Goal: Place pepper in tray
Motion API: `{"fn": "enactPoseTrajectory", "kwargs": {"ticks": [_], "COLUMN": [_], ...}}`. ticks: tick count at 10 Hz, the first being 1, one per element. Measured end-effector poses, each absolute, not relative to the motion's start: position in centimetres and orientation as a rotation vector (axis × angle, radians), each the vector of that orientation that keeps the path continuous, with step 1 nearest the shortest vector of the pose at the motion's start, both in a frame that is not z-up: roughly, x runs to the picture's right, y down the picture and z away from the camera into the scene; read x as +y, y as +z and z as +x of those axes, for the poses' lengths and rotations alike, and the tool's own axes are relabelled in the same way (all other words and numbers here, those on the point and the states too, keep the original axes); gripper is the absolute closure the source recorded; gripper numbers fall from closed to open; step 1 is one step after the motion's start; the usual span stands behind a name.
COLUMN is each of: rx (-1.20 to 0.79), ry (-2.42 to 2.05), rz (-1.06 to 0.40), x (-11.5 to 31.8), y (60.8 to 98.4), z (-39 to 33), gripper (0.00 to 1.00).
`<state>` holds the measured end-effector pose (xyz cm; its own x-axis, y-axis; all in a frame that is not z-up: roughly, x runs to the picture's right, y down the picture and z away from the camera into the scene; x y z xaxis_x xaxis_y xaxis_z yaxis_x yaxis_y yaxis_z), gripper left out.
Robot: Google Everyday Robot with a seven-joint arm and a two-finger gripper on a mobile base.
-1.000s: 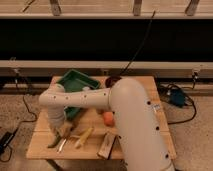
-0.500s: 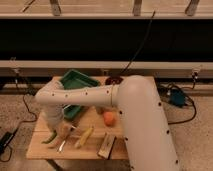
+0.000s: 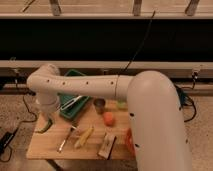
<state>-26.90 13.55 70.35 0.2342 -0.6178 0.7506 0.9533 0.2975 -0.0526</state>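
Observation:
The pepper (image 3: 44, 126) is slim, green and curved. It hangs from my gripper (image 3: 48, 119) at the table's left edge, a little above the wood. The gripper points down from the white arm and is shut on the pepper's upper end. The dark green tray (image 3: 76, 107) stands at the back left of the table, just right of the gripper, its far part hidden behind my forearm. A white utensil (image 3: 70, 103) lies in the tray.
On the wooden table (image 3: 50, 149) lie a knife-like utensil (image 3: 65, 140), a pale yellow elongated item (image 3: 84, 137), an orange ball (image 3: 109, 119), a tan block (image 3: 106, 145) and a dark cup (image 3: 99, 105). My large white arm covers the table's right side.
The gripper has taken the pepper off the table and risen with it at the left edge. The arm's elbow has swung up and right.

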Motion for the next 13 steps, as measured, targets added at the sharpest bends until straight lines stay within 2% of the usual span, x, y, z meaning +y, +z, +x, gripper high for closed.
{"fn": "enactPoseTrajectory", "kwargs": {"ticks": [2,4,7,9,13], "rx": [-0.690,-0.694,-0.705,-0.708,-0.674], "ry": [-1.147,-1.090,-0.993,-0.928,-0.839], "rz": [-0.569,-0.586,-0.620,-0.615,-0.543], "x": [10.1,7.5,5.7,4.5,3.1], "y": [71.4,74.4,80.9,83.9,87.0], "z": [-26.1,-24.8,-23.4,-23.6,-25.5], "gripper": [1.00,1.00,1.00,1.00,1.00]}}
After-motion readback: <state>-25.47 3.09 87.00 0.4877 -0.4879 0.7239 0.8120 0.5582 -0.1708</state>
